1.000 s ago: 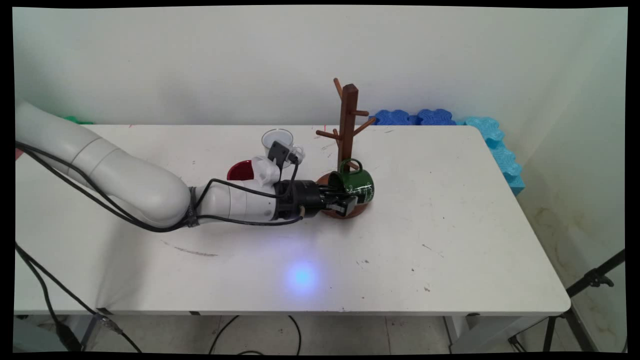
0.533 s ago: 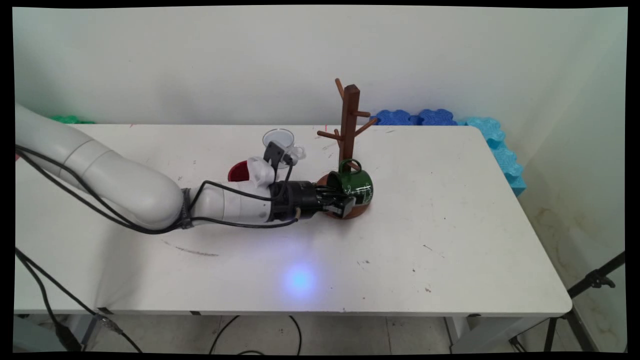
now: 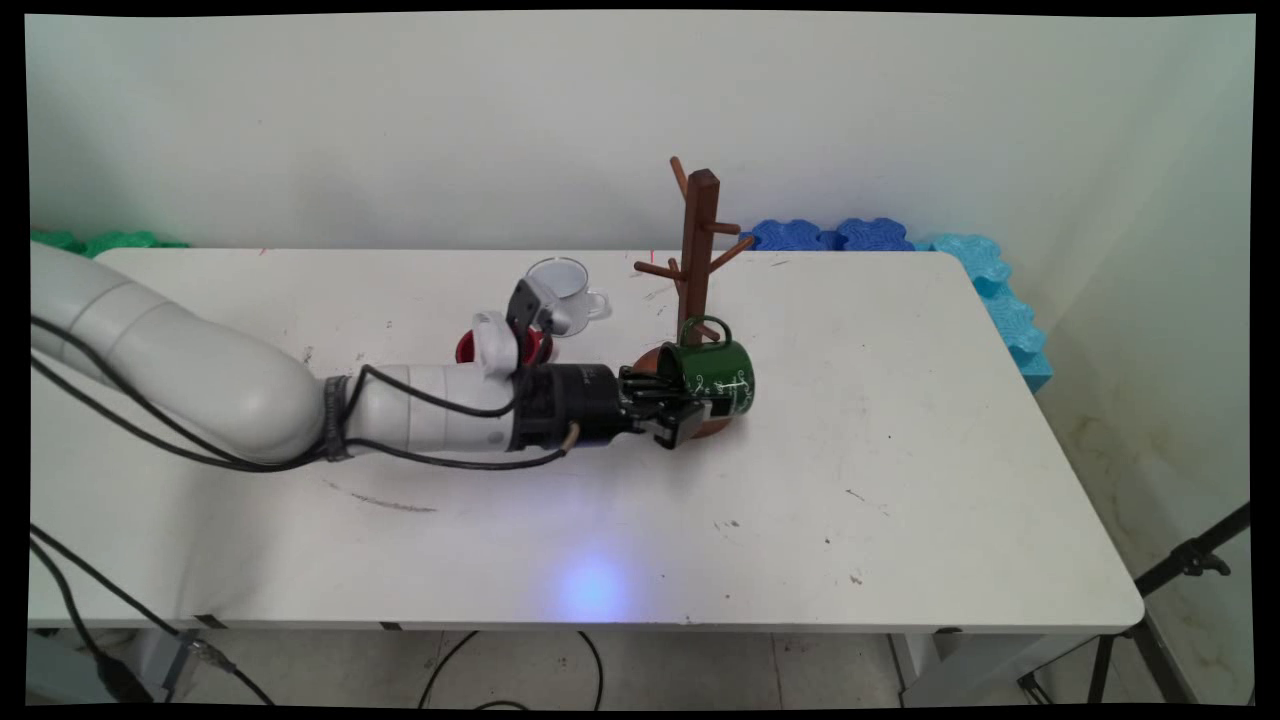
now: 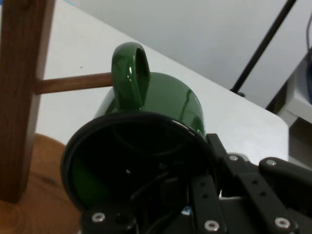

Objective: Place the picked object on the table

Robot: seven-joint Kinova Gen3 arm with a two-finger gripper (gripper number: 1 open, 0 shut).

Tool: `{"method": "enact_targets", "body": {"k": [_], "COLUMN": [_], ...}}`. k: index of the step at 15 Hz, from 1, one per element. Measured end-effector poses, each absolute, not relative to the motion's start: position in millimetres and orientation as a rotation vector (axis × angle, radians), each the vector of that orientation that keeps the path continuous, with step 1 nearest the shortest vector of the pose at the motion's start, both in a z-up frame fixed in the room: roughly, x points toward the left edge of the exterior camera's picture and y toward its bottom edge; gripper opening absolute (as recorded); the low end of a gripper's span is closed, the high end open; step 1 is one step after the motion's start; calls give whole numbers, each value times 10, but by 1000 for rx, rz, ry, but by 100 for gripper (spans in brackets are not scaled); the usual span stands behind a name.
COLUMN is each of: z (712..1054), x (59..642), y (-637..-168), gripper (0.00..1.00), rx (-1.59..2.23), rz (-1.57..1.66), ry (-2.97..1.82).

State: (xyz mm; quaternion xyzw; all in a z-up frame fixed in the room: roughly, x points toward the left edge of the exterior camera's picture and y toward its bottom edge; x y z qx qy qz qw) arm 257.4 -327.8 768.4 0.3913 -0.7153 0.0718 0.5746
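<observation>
**Green mug held at the wooden mug tree**

The gripper (image 3: 693, 412) reaches in sideways, low over the white counter (image 3: 900, 450), and its fingers (image 3: 672, 428) pinch the rim of a green mug (image 3: 716, 372): 1 finger goes inside the mouth, the other lies on the outer wall. The mug is tipped on its side (mouth toward the arm), handle (image 4: 129, 78) uppermost. It sits in front of the mug tree (image 3: 697, 250), over the tree's round base (image 3: 722, 424). In the hand view the handle is at the tip of a low peg (image 4: 73, 83); whether the peg passes through it I cannot tell. Left of the tree stand a white mug and a red cup (image 3: 468, 350), partly hidden by the arm.
</observation>
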Motion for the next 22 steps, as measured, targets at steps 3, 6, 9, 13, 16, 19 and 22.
{"method": "enact_targets", "body": {"k": [3,6,9,13,16,19,22], "z": [7762,7833,7964,8205,8351,8525,8692], "x": [2618,2698,2814,3002,3125,3277,3403], "y": [-3208,-3140,-3114,-3180,-3251,-3339,-3403], "gripper": [0,0,0,0,0,0,0], "rx": [868,827,781,736,707,677,643], "rz": [149,115,92,92,85,77,68], "ry": [-1683,-1722,-1771,-1818,-1852,-1899,-1945]}}
